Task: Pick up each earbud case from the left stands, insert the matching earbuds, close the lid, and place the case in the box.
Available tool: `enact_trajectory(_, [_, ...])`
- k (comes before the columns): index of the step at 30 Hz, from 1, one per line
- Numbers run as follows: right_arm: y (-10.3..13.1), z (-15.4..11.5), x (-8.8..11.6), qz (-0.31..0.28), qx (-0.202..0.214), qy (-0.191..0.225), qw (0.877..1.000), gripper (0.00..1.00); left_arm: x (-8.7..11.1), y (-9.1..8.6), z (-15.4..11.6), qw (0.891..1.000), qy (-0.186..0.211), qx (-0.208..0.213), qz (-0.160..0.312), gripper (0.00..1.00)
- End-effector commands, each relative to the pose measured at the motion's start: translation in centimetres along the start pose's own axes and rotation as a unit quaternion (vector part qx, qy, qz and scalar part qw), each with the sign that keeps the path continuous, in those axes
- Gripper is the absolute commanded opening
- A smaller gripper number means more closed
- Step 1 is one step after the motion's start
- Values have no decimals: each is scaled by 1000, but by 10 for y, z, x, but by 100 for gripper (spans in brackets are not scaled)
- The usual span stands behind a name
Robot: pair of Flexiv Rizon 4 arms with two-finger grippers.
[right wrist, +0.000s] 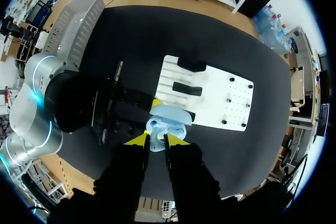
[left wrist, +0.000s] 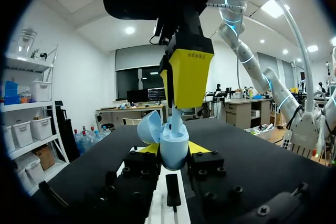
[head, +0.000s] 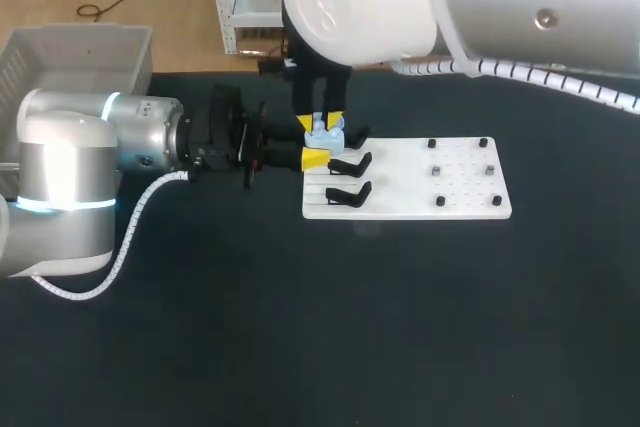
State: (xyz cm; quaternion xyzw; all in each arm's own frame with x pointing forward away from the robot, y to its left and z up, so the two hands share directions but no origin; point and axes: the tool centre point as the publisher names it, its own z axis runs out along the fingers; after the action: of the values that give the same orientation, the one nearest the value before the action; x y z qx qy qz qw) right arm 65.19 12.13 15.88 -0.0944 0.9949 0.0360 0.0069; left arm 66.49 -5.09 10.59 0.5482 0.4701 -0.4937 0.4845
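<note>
- At the white board's (head: 410, 202) left edge, your left pincer (left wrist: 174, 149) gripped the blue earbud case (left wrist: 173, 140), lid open.
- Your right pincer (head: 319, 123) was at it too, from above; you couldn't tell its grip.

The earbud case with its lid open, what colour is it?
Light blue. The earbud case shows best in the left wrist view.

The table (head: 200, 347) has a wide, matte black top. A flat white board (head: 410, 182) lies on it toward the far side, a little right of the middle. Low black stands (head: 348, 192) sit in a row along the board's left end, and small dark pegs (head: 440, 201) dot its right half. A grey box (head: 75, 57) sits by the far left corner; I can't tell whether it rests on the tabletop.
</note>
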Motion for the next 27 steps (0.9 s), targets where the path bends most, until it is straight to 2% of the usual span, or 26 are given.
enact_trajectory(1, [-2,1,3,1,-2,-6,1000,0,0,-2,0,1000,-1,-2,1,0])
enact_trajectory(27, [6,3,-5,-4,4,5,1000,0,0,-2,0,1000,-1,-2,1,0])
